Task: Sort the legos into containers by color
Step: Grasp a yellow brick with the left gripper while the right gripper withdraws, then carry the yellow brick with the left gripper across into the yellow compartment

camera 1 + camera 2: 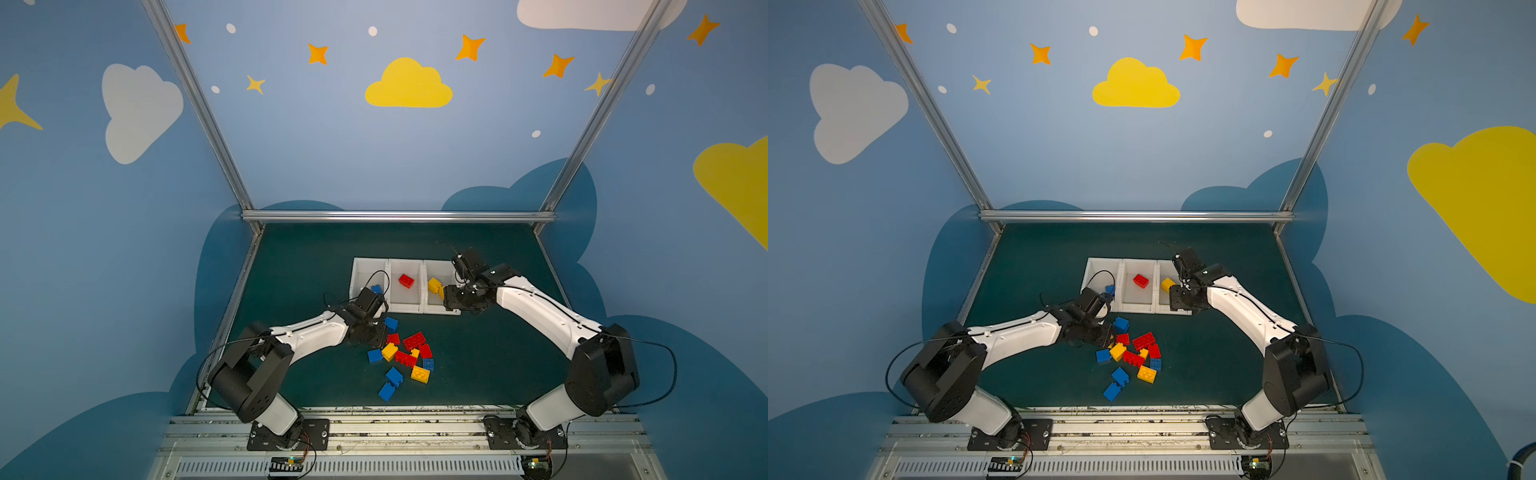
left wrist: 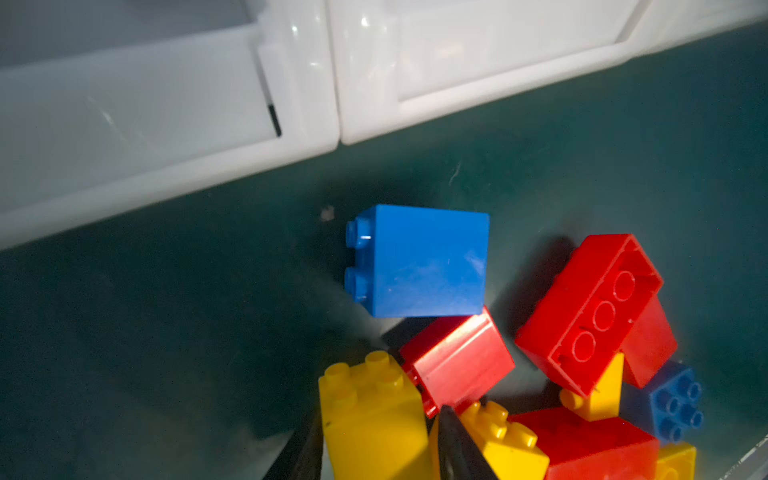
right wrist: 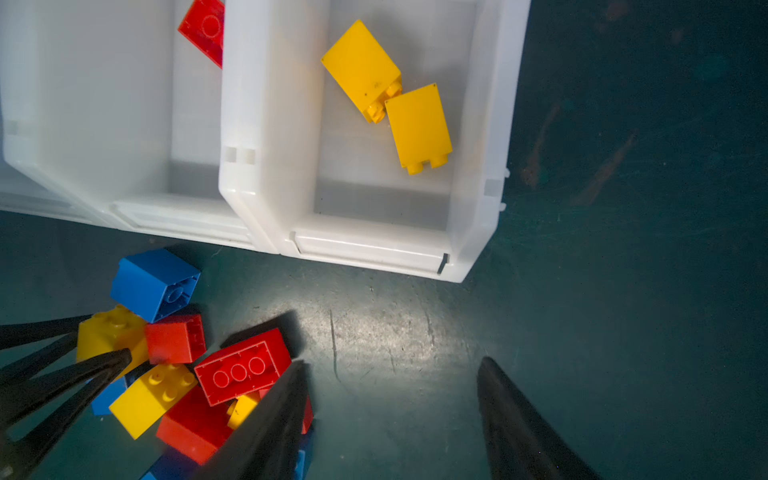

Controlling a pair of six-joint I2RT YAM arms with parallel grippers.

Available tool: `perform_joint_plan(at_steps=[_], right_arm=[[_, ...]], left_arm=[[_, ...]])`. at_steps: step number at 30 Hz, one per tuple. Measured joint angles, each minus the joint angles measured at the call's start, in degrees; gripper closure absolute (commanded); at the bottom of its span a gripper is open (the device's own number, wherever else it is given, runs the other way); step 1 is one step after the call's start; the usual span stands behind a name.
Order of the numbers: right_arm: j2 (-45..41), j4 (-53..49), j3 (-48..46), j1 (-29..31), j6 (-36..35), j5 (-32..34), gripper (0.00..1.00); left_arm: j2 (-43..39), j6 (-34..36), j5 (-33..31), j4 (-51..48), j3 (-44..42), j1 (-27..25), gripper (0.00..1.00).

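White containers (image 1: pixel 405 309) stand in a row on the green table (image 1: pixel 478 365): we see a blue lego (image 1: pixel 376 289) in the left one, a red lego (image 1: pixel 406 281) in the middle, two yellow legos (image 3: pixel 361 62) in the right. Loose legos (image 1: pixel 405 357) lie heaped just before them. Our left end effector (image 2: pixel 378 419) is clamped on a yellow brick (image 2: pixel 370 395) at the heap's edge. Our right end effector (image 3: pixel 394 361) hangs with fingers apart by the right container's front lip.

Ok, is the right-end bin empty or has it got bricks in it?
Not empty: the right wrist view shows a yellow brick and a second yellow brick lying sideways in the right-end bin.
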Motion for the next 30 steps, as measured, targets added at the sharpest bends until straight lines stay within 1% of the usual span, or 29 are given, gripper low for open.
perform_joint_plan(at_steps=[3, 6, 10, 16, 19, 24, 27, 30], right_arm=[[0.0, 0.0, 0.0, 0.0, 0.3, 0.0, 0.38], [-0.3, 0.0, -0.1, 0.0, 0.5, 0.0, 0.4], [-1.1, 0.0, -0.1, 0.0, 0.4, 0.1, 0.41], [-3.1, -0.1, -0.1, 0.0, 0.4, 0.5, 0.42], [-4.6, -0.1, -0.1, -0.2, 0.0, 0.6, 0.42], [-6.6, -0.2, -0.1, -1.5, -1.2, 0.7, 0.43], [-8.3, -0.1, -0.7, -2.5, -2.3, 0.9, 0.43], [-11.1, 0.0, -2.5, -3.7, -3.7, 1.6, 0.43]], left_arm=[[0.4, 0.3, -0.3, 0.3, 0.1, -0.1, 0.66], [0.5, 0.9, -0.5, 0.3, 0.4, -0.1, 0.7], [0.5, 1.0, -0.5, 0.0, 0.6, -0.1, 0.71], [-1.0, 1.5, -0.5, -2.2, 1.8, -0.1, 0.7], [-1.2, 2.6, -0.5, -3.9, 6.1, -0.1, 0.71], [0.4, 3.9, 0.7, -3.2, 16.0, -0.2, 0.71], [4.4, 4.6, 2.0, -2.6, 22.2, -0.5, 0.7], [10.3, 5.4, 3.7, -2.4, 28.9, -1.0, 0.7]])
